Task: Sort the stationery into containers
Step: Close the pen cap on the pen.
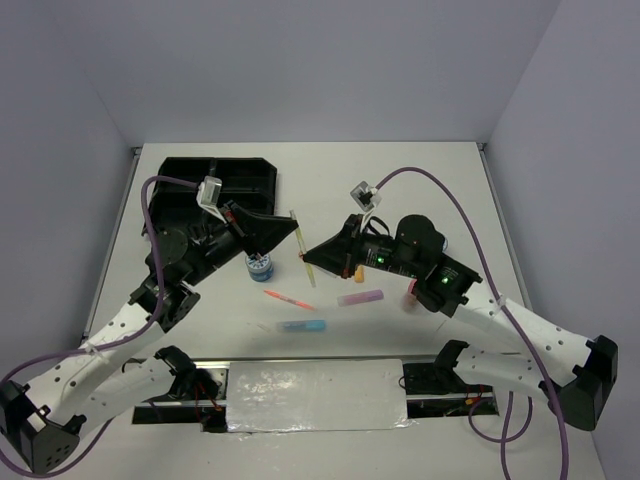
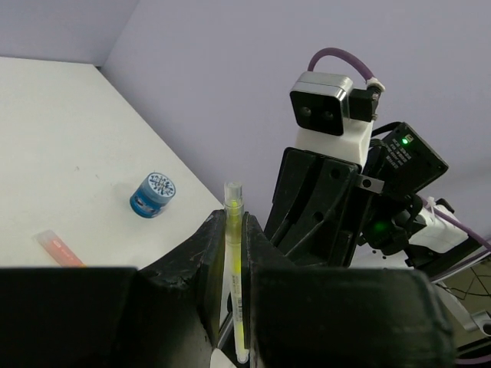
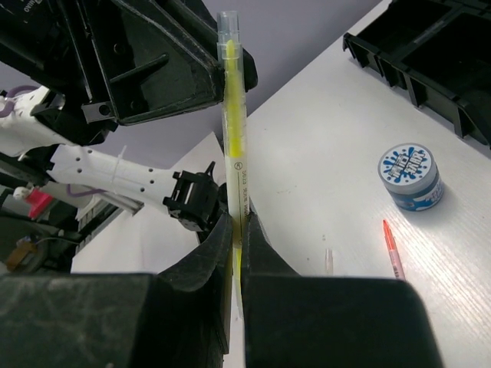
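At far left of the table (image 1: 440, 180) lies the black tray (image 1: 245, 180), its divided compartments partly hidden by the left arm that reaches over it. Left claw (image 2: 232, 230): fingers pressed onto the yellow pen (image 3: 234, 115), pinching it along its upper length. Just below this claw in the overhead view, a blue-white jar (image 1: 259, 267) stands flat on the table, apart from the tray.

Centre: the yellow pen is held off the table between the two claws, outside the tray. Its long axis runs from the far side toward the near side, the near end leaning slightly right. In each wrist view it stands nearly upright between the fingers. Nearer the arm bases lie a pink pen (image 1: 288, 299), set diagonally, and a blue highlighter (image 1: 302, 325), lying left to right.

Right claw (image 3: 236, 230): fingers closed tight on the same pen, gripping its lower length, tip to tip with the left claw. Beside it lies a purple highlighter (image 1: 360, 297), left to right. An orange highlighter (image 1: 357, 272) lies partly hidden under the right arm.
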Robot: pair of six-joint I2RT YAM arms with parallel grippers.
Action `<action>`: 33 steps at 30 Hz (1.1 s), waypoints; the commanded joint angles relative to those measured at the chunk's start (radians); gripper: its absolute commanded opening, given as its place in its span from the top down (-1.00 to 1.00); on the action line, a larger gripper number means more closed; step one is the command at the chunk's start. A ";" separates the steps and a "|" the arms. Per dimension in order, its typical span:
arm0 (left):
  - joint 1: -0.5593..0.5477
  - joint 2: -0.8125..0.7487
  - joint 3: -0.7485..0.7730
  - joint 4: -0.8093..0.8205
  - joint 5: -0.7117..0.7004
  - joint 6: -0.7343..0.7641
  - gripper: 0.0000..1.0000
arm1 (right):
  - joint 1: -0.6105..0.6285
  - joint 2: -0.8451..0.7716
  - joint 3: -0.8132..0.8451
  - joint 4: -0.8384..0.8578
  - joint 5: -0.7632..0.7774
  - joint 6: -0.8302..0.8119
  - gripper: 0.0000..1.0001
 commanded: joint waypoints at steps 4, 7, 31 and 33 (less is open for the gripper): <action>-0.066 0.025 -0.013 -0.059 0.076 0.038 1.00 | -0.034 -0.030 0.039 0.204 0.024 -0.018 1.00; -0.085 0.023 -0.008 -0.072 0.059 0.054 1.00 | -0.046 -0.040 0.048 0.221 0.021 -0.026 1.00; -0.235 0.046 -0.100 -0.076 -0.039 0.077 1.00 | -0.107 0.063 0.387 0.128 -0.037 -0.089 1.00; -0.240 0.042 -0.109 -0.078 -0.041 0.078 1.00 | -0.109 0.066 0.386 0.140 -0.048 -0.076 1.00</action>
